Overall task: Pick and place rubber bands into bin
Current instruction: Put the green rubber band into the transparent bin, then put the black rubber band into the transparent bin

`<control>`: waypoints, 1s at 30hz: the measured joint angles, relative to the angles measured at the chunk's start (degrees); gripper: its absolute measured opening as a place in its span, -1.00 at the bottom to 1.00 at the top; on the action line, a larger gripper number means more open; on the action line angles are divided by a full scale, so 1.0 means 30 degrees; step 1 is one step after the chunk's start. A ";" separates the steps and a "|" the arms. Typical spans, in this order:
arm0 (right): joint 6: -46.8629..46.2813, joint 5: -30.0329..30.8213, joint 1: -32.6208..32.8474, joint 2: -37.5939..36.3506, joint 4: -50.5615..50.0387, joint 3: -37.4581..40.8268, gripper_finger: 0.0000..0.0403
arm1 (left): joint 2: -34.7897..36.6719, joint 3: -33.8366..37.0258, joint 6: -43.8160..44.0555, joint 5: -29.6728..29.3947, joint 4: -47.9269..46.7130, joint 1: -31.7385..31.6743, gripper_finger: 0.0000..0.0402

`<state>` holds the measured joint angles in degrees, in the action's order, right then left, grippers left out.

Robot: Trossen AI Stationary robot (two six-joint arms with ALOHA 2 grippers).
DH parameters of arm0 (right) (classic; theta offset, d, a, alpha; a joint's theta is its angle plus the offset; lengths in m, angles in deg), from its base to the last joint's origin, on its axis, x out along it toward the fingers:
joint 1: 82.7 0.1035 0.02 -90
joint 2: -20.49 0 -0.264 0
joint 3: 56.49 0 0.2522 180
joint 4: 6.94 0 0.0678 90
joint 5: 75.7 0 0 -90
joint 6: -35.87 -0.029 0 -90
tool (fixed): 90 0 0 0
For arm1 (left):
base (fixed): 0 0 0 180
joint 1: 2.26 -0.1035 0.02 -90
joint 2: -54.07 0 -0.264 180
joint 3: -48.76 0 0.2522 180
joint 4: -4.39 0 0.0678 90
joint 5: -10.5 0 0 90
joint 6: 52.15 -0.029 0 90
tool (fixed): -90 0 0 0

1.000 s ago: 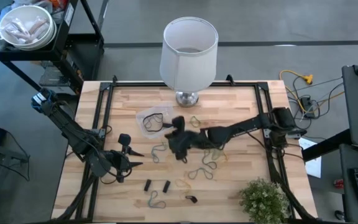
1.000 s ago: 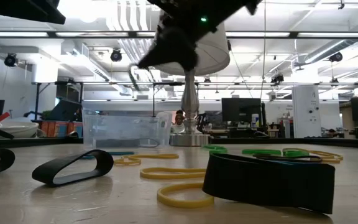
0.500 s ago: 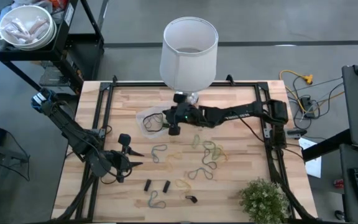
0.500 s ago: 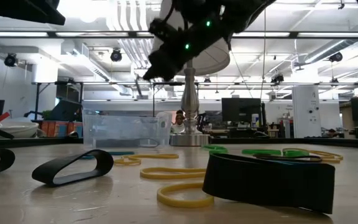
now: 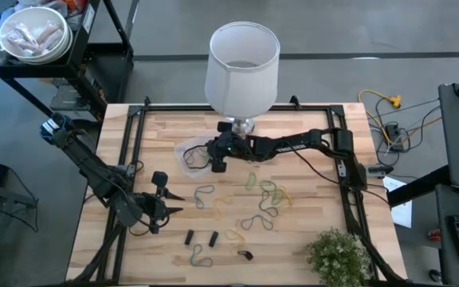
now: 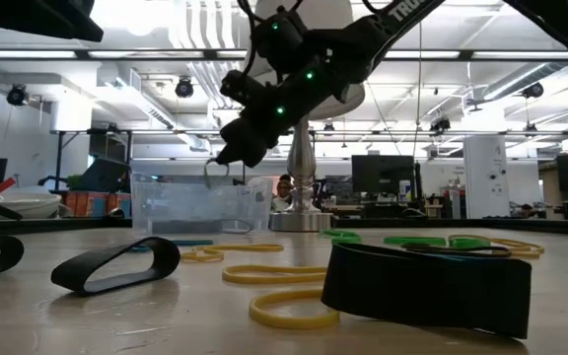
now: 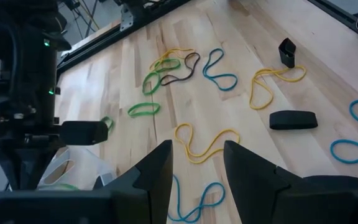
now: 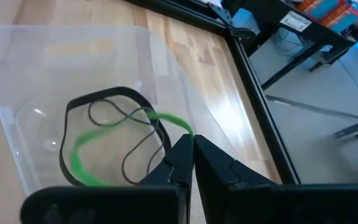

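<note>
The bin point(image 5: 190, 153) is a small clear tub at the table's far left-centre, with black rubber bands point(image 8: 110, 99) lying in it. My right gripper point(image 5: 216, 164) reaches in from the table's right and hangs above the bin's right side point(image 6: 223, 158), shut on a green rubber band point(image 8: 82, 158). Several more rubber bands point(image 5: 271, 196) lie loose on the wood in the middle and near part of the table. My left gripper point(image 5: 174, 204) waits open near the table's left front, with nothing between its fingers point(image 7: 197, 149). My right gripper pinches the green rubber band's upper end point(image 8: 178, 126) between its two fingertips. The fingers slant downward from the table's right side. The band hangs as a slack loop point(image 6: 213, 170) below the fingertips, clear of the table and over the bin's opening.
A white lampshade on a metal foot point(image 5: 243, 68) stands just behind the bin at the far edge. A small green plant point(image 5: 337, 255) sits at the near right corner. Wide black bands point(image 6: 427, 286) lie close to the near edge. Black rails point(image 5: 134, 135) frame the table.
My right gripper, still shut on the green band, has swung from the middle of the table toward the far left to the bin, sinking a little and rolling about its own axis. The band has travelled with it and now hangs over the bin.
</note>
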<state>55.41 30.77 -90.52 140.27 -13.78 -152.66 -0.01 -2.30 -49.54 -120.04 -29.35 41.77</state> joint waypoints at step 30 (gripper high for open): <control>-0.0773 -0.3536 0.1629 -0.3067 -0.8527 -0.0227 -0.37 | -0.1751 0.0312 0.0998 0.0170 0.0164 -0.0064 -0.36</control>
<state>53.10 20.16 -85.63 131.07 -39.36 -153.34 -5.27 -1.36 -46.54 -119.53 -28.86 41.58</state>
